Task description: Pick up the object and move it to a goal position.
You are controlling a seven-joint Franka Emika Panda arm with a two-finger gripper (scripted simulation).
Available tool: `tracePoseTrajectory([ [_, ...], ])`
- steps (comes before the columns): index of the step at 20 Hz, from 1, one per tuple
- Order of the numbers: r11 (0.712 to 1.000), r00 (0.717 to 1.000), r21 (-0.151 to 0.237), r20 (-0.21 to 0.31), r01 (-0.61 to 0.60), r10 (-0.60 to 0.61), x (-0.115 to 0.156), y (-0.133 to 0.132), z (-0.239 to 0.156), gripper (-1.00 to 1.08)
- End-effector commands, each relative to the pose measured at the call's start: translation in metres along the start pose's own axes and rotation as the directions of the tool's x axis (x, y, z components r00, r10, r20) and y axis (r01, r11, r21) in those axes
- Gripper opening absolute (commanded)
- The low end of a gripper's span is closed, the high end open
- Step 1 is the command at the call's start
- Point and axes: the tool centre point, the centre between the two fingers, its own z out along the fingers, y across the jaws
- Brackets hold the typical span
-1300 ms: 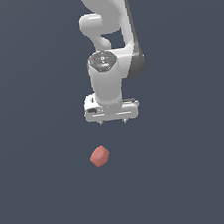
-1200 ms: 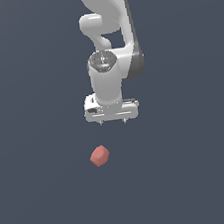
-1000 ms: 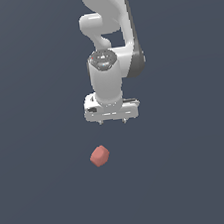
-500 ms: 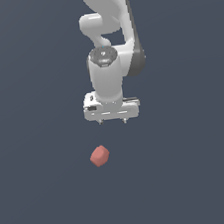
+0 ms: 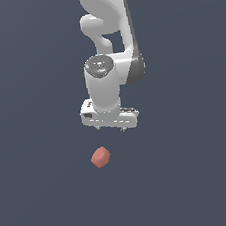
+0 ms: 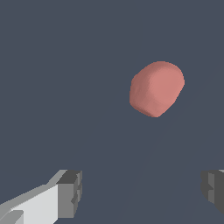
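— What had changed over the last second or so?

— The arm (image 5: 109,60) had turned a little at the wrist and drifted slightly toward the exterior view's left. The claw (image 5: 110,126) was spread, with nothing between its fingers (image 6: 70,193).

— And the chunk?

— The red chunk (image 5: 99,157) hadn't budged. It lay on the dark counter (image 5: 40,195), below the claw and a bit toward the exterior view's left, clear of both fingers. The wrist view showed it ahead of the claw, not yet between the tips.

— So what did that mean for the job?

— I judged it was lining up an approach; the grasp hadn't begun.
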Motion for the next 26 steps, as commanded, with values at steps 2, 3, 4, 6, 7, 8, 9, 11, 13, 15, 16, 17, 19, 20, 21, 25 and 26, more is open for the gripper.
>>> tracePoseTrajectory([
  [2, 0.996, 0.996, 0.001, 0.001, -0.084, 0.084, 0.015, 0.006, 0.007, 1.0],
  [3, 0.994, 0.994, 0.001, 0.002, -0.112, 0.112, 0.02, 0.009, 0.009, 1.0],
  [4, 0.99, 0.99, 0.001, 0.002, -0.141, 0.141, 0.025, 0.011, 0.012, 1.0],
  [6, 0.979, 0.979, 0.0, 0.002, -0.205, 0.205, 0.037, 0.016, 0.018, 1.0],
  [7, 0.972, 0.972, 0.0, 0.002, -0.237, 0.237, 0.042, 0.019, 0.021, 1.0],
  [8, 0.964, 0.964, 0.0, 0.002, -0.266, 0.266, 0.047, 0.021, 0.024, 1.0],
  [9, 0.956, 0.956, -0.001, 0.002, -0.294, 0.294, 0.052, 0.023, 0.027, 1.0],
  [11, 0.939, 0.939, -0.002, 0.002, -0.343, 0.343, 0.06, 0.028, 0.032, 1.0],
  [13, 0.923, 0.923, -0.002, 0.001, -0.384, 0.384, 0.067, 0.031, 0.037, 1.0],
  [15, 0.908, 0.908, -0.003, 0.001, -0.418, 0.418, 0.073, 0.034, 0.041, 1.0],
  [16, 0.902, 0.902, -0.004, 0.0, -0.432, 0.432, 0.075, 0.036, 0.042, 1.0],
  [17, 0.895, 0.895, -0.004, 0.0, -0.445, 0.445, 0.078, 0.037, 0.044, 1.0],
  [19, 0.885, 0.885, -0.004, 0.0, -0.466, 0.466, 0.081, 0.039, 0.047, 1.0],
  [20, 0.881, 0.881, -0.005, -0.001, -0.474, 0.474, 0.082, 0.04, 0.048, 1.0],
  [21, 0.877, 0.877, -0.005, -0.001, -0.481, 0.481, 0.083, 0.04, 0.048, 1.0],
  [25, 0.871, 0.871, -0.005, -0.001, -0.492, 0.492, 0.085, 0.041, 0.05, 1.0],
  [26, 0.873, 0.873, -0.005, -0.001, -0.488, 0.488, 0.084, 0.041, 0.05, 1.0],
])
